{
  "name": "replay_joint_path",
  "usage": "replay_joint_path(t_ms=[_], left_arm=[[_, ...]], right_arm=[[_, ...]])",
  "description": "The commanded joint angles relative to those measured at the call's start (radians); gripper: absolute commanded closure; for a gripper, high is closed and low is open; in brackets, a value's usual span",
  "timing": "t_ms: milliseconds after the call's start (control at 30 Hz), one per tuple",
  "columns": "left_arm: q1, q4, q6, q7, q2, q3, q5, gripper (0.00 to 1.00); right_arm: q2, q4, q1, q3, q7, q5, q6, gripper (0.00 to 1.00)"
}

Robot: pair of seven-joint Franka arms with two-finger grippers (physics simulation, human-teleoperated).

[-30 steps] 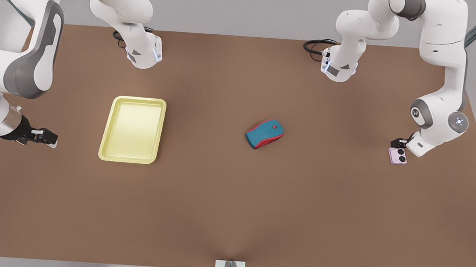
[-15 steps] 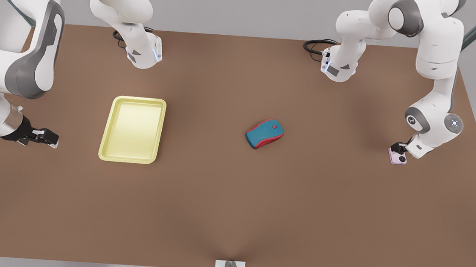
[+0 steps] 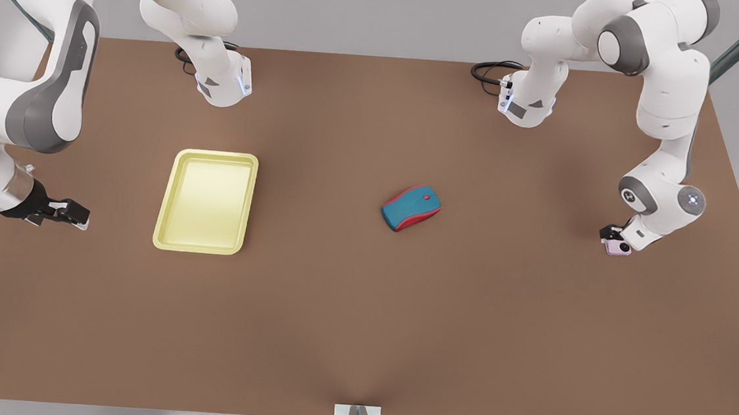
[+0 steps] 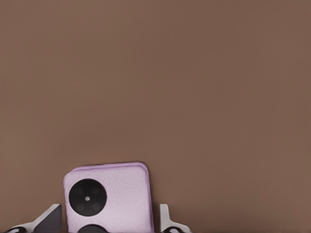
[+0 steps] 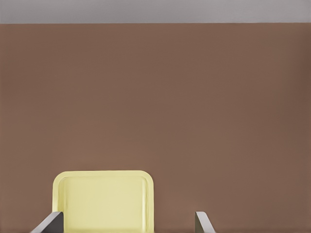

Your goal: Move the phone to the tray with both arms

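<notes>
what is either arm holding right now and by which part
Nothing is held yet. The left end effector is open, its fingers either side of the phone, apart from its edges. The right end effector waits open beside the tray.

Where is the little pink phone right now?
The phone lies on the table at the front view's far right, between the open fingers of the left gripper, well away from the mouse.

Teal-and-red computer mouse (image 3: 411, 208) mid-table, brown tabletop (image 3: 360, 325), black cables (image 3: 490, 70) at far edge
</notes>
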Motion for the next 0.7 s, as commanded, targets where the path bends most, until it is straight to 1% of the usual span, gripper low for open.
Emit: replay_joint_path(t_ms=[0,67,333,400,567,667], left_arm=[[0.000,0.001,0.006,0.056,0.003,-0.002,-0.004,0.12],[0.000,0.001,0.006,0.056,0.003,-0.005,-0.006,0.18],[0.000,0.001,0.006,0.056,0.007,-0.008,-0.006,0.18],[-0.002,0.002,0.003,0.056,0.004,-0.006,-0.006,0.20],[-0.011,0.037,-0.055,0.052,-0.020,-0.013,-0.010,0.20],[-0.065,0.053,-0.094,0.020,-0.060,-0.026,-0.009,0.20]], right_arm=[[-0.001,0.001,-0.001,0.000,-0.001,0.001,0.000,0.00],[-0.001,0.001,-0.001,0.000,-0.001,0.001,0.000,0.00],[-0.001,0.001,-0.001,0.000,-0.001,0.001,0.000,0.00],[-0.001,0.001,-0.002,0.000,-0.001,0.001,0.001,0.00],[-0.004,0.001,-0.001,-0.002,-0.003,-0.001,-0.002,0.00],[-0.007,0.001,-0.001,-0.002,-0.003,-0.013,-0.002,0.00]])
